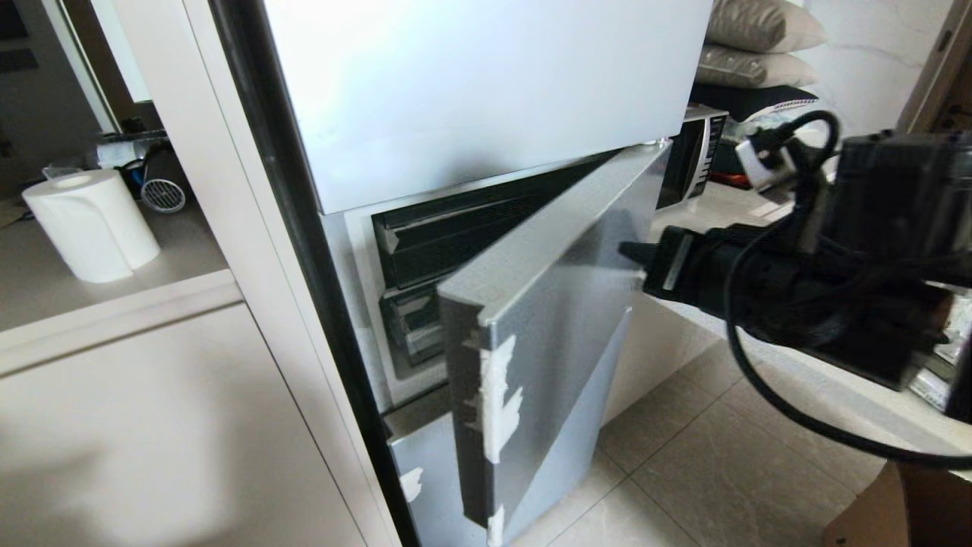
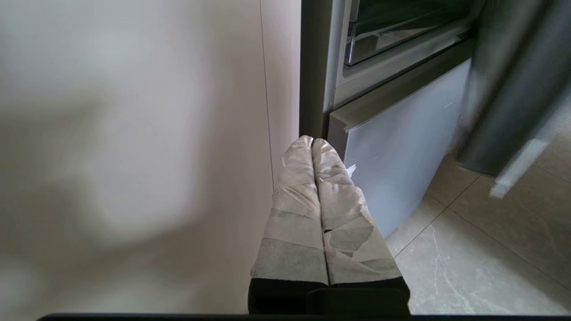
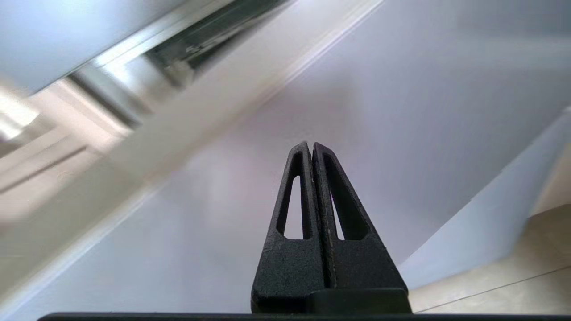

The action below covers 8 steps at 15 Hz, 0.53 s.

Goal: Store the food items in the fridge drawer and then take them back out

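**Fridge door ajar, right gripper at its face**

The fridge (image 1: 486, 91) stands between pale cabinet fronts, glossy blue-white with a black side edge. Its middle door (image 1: 554, 304) is swung partway out, with white tape scraps (image 1: 497, 403) along its free edge. Behind it two dark drawer fronts (image 1: 456, 235) show in the opening; no food items can be seen, and which of these is the deep fridge drawer cannot be told. The lower door panel (image 2: 397, 169) is closed.

The right gripper (image 3: 311, 147) is clenched, its black fingers pressed together with nothing between them, the tips right at the outer face of the open door; whether they touch it cannot be told. In the head view the right arm (image 1: 797, 281) reaches in from the right, trailing a black cable.

The left gripper (image 2: 312, 140), its fingers wrapped in pale tape, is also closed and empty, low down near the fridge's black edge and the cabinet side.

To the left, a light surface (image 1: 91, 296) carries a roll of white paper (image 1: 91, 224). To the right, another surface (image 1: 721, 209) holds a microwave (image 1: 695, 152), with cushions (image 1: 759, 45) stacked behind. The floor (image 1: 706, 471) is beige tile.
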Motion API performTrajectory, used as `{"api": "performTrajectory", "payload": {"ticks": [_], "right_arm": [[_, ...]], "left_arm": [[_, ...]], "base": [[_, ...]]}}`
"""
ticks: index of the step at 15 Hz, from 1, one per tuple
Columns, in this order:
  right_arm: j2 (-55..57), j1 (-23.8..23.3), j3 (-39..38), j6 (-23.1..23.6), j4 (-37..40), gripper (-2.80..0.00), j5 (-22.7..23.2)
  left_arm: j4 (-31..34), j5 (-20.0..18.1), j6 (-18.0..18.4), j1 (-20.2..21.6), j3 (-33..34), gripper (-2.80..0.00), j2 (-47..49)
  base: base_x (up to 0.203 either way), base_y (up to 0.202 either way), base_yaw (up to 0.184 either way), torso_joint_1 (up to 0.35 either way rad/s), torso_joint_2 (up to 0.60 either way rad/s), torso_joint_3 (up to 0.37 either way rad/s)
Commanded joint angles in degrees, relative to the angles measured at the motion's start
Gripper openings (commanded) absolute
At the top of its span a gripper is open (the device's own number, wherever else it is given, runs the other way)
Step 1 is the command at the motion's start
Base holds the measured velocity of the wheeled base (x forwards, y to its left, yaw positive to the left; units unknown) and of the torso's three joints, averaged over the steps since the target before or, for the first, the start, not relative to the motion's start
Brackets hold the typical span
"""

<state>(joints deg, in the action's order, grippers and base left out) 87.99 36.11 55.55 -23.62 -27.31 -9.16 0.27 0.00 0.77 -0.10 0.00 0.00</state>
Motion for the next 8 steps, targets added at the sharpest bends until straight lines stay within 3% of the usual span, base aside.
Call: {"api": "performTrajectory", "payload": {"ticks": [1,8], "right_arm": [[-10.4,0.0,-4.8,0.8,1.6,-2.80,0.1],[-4.7,0.0,-8.4,-1.0,3.0,-2.80,0.2]], "left_arm": [[0.0,0.0,0.0,0.0,0.0,-2.80,0.1],[0.0,0.0,0.0,0.0,0.0,-2.80,0.1]], "base": [[0.000,0.000,0.000,0.000,0.00,0.000],[0.000,0.000,0.000,0.000,0.00,0.000]]}}
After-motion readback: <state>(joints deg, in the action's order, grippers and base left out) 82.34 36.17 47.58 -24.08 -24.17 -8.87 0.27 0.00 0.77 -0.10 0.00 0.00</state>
